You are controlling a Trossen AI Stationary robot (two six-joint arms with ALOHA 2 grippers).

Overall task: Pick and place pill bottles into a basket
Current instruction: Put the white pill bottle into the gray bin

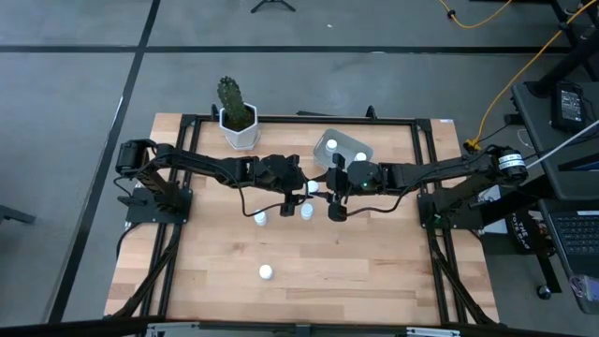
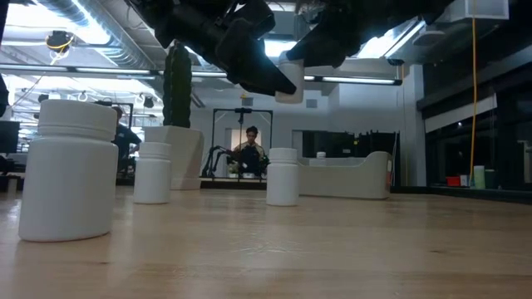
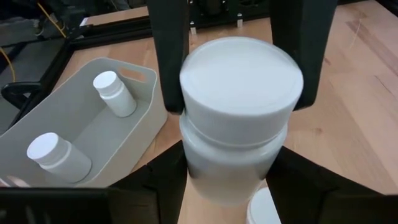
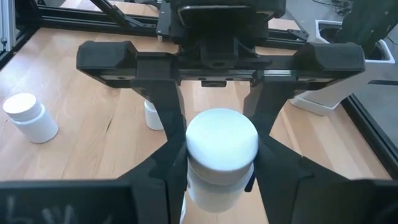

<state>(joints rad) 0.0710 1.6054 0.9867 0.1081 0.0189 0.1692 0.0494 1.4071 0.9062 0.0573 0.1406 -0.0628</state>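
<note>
One white pill bottle [image 3: 233, 118] hangs upright in mid-air over the table's middle, between my two grippers. My left gripper [image 1: 301, 185] reaches in from the table's left and is opening to let go of it. My right gripper [image 1: 325, 184] reaches in from the right and is closed on it. The pale grey basket [image 1: 323, 148] sits just beyond them, with two bottles [image 3: 115, 93] [image 3: 56, 155] standing in it. Three more bottles [image 1: 260, 218] [image 1: 307, 212] [image 1: 266, 272] stand on their bases on the wood. My left gripper has the bottle's body [image 3: 196, 168] just under the cap between its two fingers. It comes from the table's left, slanting down. The bottle is upright and lifted clear of the table. My right gripper has its two fingers [image 3: 169, 68] on opposite sides of the bottle's cap [image 3: 189, 87]. It comes from the table's right, slanting down, facing the left gripper.
A white hexagonal pot with a cactus [image 1: 239, 126] stands at the far left of the table. A black frame runs round the table's edge [image 1: 299, 120]. The near half of the wooden top holds only one bottle.
</note>
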